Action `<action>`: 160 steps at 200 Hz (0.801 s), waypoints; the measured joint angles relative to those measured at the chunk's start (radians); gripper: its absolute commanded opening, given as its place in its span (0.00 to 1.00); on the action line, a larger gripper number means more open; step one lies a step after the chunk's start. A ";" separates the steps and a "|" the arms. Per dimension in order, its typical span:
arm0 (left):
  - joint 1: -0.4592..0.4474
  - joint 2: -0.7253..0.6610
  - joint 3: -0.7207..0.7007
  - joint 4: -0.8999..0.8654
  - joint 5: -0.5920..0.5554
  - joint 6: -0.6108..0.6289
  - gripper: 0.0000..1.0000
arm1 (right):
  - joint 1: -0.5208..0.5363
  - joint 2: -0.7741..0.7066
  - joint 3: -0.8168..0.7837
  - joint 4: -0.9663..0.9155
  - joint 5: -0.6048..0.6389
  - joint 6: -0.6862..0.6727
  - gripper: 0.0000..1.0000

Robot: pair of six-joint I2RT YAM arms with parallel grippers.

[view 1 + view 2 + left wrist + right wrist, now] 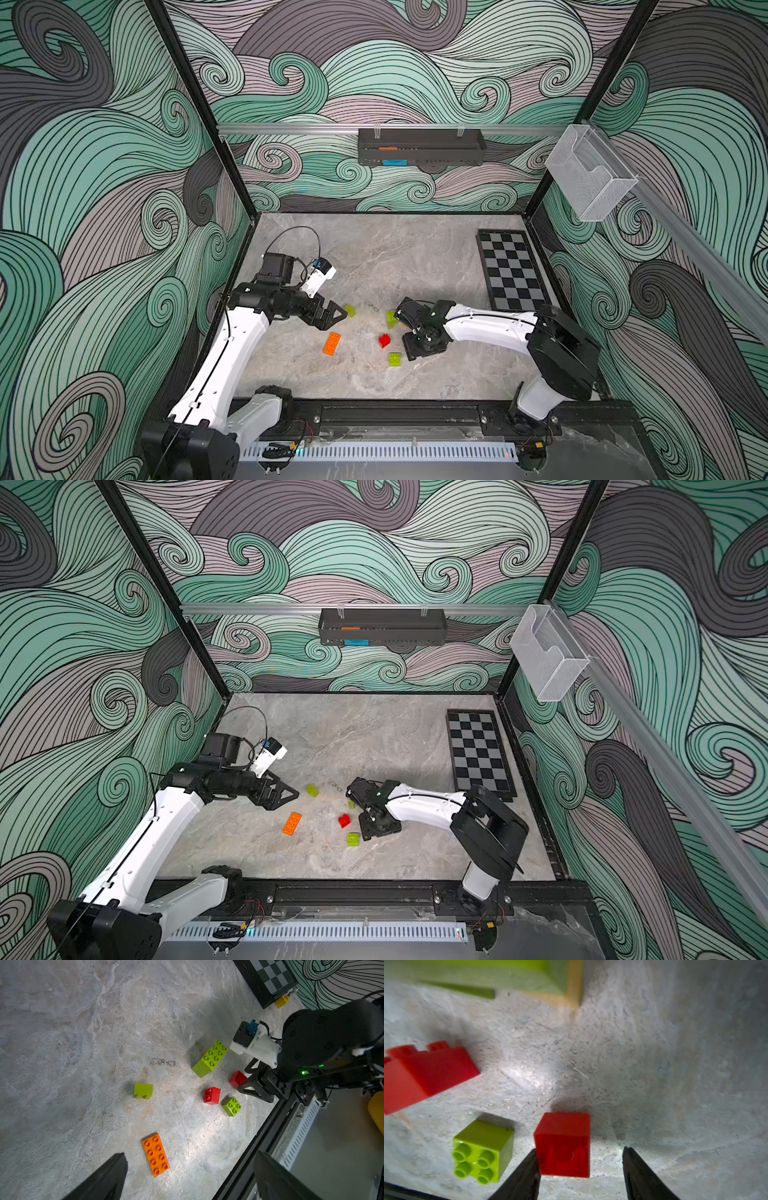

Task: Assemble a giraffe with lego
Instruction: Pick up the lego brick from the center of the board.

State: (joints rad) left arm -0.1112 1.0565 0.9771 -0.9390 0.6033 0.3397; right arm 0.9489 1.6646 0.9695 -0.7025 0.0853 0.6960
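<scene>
- The right pincer [579,1150] stands released over a red brick [563,1145] in the near middle of the tabletop [374,257]. One finger [525,1176] touches the brick's side and the other stands clear of it, so nothing is gripped.
- That brick shows its hollow underside to the wrist camera, not its studs. I'd shift the pincer sideways until the brick sits centred, then close on the two flat walls. It will likely need turning studs-up before it is pressed onto anything.
- Mind the square lime green brick [481,1151] just beside that finger; a careless close could knock it.
- The left pincer [334,319] hangs wide apart and empty at the left, with the orange plate [156,1155] near it.
- No giraffe stands yet, and the lego lies scattered. A long lime green brick [209,1058] has a yellow edge [574,991] showing under it. A second red brick [212,1095] lies on its side, and a small lime green brick [143,1089] is tipped over further left.
- Writing: a yellow tag [282,1000] at a corner of the chequered board [272,976] bears one red numeral, a 6 or a 9; I cannot tell which. A faint dark scribble [163,1062] on the tabletop is not readable. No brand shows on any brick.
</scene>
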 measured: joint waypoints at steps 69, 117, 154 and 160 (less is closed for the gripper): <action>0.000 0.000 0.000 0.000 0.000 0.000 0.99 | 0.002 0.027 0.010 -0.015 0.019 -0.006 0.50; 0.005 -0.001 0.000 -0.001 0.006 0.013 0.99 | 0.005 0.060 0.051 -0.011 0.021 -0.042 0.39; 0.003 -0.003 0.000 -0.008 0.003 0.053 0.99 | 0.004 0.061 0.069 -0.014 0.021 -0.072 0.23; 0.000 -0.003 0.002 -0.011 -0.001 0.068 0.99 | 0.001 0.059 0.070 -0.019 0.018 -0.077 0.23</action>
State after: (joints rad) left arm -0.1108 1.0534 0.9794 -0.9504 0.6025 0.4072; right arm 0.9501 1.7237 1.0393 -0.7216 0.1032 0.6186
